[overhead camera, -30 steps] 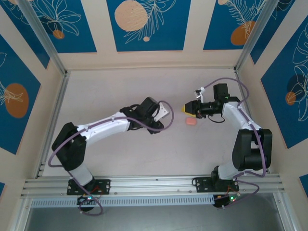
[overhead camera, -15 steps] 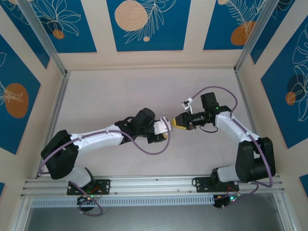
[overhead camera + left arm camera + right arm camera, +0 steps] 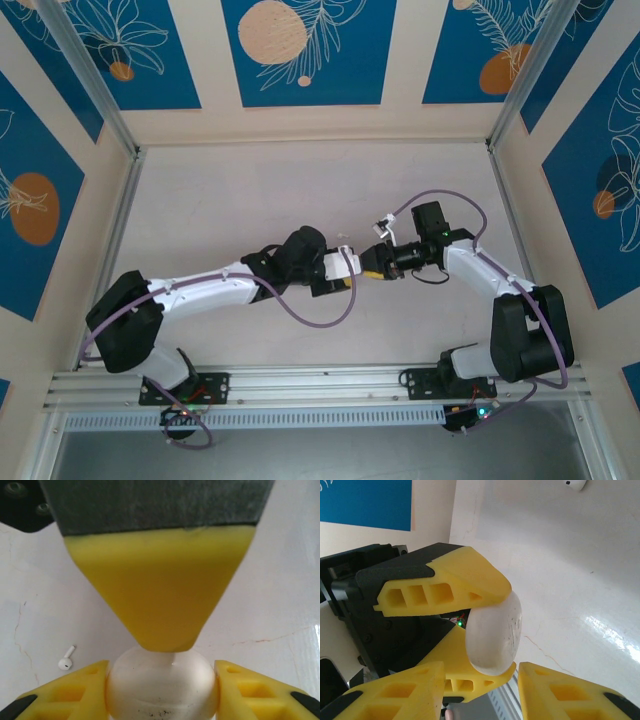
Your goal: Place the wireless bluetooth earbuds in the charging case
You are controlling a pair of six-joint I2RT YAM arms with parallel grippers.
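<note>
My left gripper [image 3: 161, 671] is shut on a white, rounded charging case [image 3: 160, 692], scuffed with dark specks, one yellow finger on each side. In the top view the left gripper [image 3: 348, 266] and the right gripper [image 3: 368, 262] meet tip to tip over the middle of the table. A right finger [image 3: 160, 595] rests against the top edge of the case. In the right wrist view the case [image 3: 495, 630] sits clamped between the left fingers [image 3: 445, 585], just beyond my right gripper [image 3: 481, 672], whose jaws stand apart. One white earbud [image 3: 66, 660] lies loose on the table [image 3: 575, 484].
The pale table [image 3: 250, 190] is walled by blue-and-cream panels. An aluminium rail [image 3: 320, 385] runs along the near edge by the arm bases. Purple cables [image 3: 320, 318] loop off both wrists.
The right gripper has swung left and down from the table's right-middle to meet the left gripper. The left arm has stretched right with the case. The right jaws have narrowed a little.
</note>
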